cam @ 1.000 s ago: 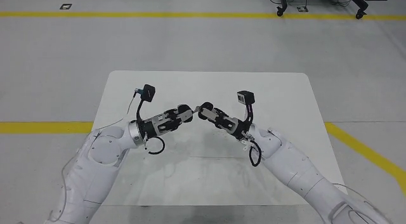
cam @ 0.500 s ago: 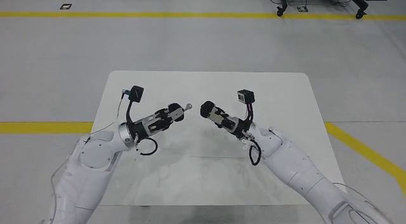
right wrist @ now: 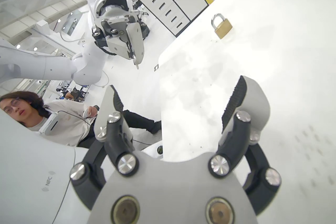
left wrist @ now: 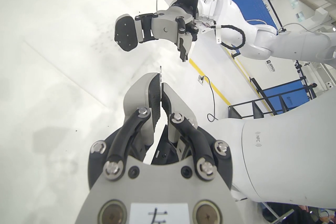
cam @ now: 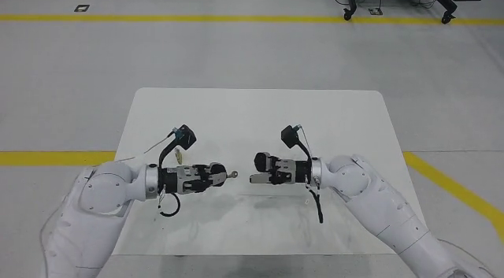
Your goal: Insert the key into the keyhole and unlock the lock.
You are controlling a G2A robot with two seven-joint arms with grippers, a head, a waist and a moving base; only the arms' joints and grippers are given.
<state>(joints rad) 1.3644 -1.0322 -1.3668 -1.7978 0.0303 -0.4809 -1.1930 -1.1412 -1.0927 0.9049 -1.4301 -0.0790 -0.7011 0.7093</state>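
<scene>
A brass padlock point(right wrist: 221, 26) with a silver shackle lies flat on the white table point(cam: 346, 113), near its left edge, and is seen small beside the left arm point(cam: 180, 154). My left gripper point(left wrist: 160, 86) is shut on a thin metal key point(left wrist: 160, 74) whose round head sticks out past the fingertips point(cam: 230, 173). It hovers above the table's middle and points at my right gripper point(cam: 256, 172). The right gripper point(right wrist: 178, 96) stands open with nothing between its fingers, a short gap from the key. Both grippers are well apart from the padlock.
The table carries nothing else besides faint scuffs and specks. A person sits beyond the table's front edge in the right wrist view. White drawer cabinets point(right wrist: 173, 7) stand on the floor off the table's left side.
Both arms have drawn back from the table's middle toward its front. The grippers, nearly touching a second ago, now face each other a short gap apart.
</scene>
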